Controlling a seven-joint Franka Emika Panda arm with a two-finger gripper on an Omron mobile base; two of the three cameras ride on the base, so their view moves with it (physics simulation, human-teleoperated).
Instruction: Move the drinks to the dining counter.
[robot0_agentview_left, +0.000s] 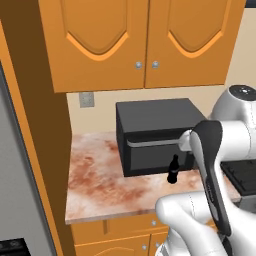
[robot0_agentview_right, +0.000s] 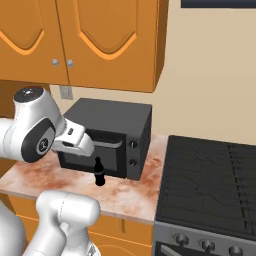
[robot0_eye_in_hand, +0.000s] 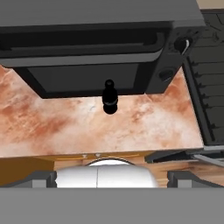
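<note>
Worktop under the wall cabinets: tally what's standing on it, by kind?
Bottle: 1
Microwave: 1
Total: 2, both on the marbled worktop. The bottle looks dark from here; no can is seen on it.

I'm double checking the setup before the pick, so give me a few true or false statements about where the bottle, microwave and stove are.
1. The bottle stands upright on the marbled worktop. True.
2. The bottle is inside the microwave. False: it stands in front of its closed door.
3. A stove sits right of the worktop. True.
4. The wall cabinets hang open. False: both doors are shut.
5. The jaws grip the bottle. False: it stands free.
</note>
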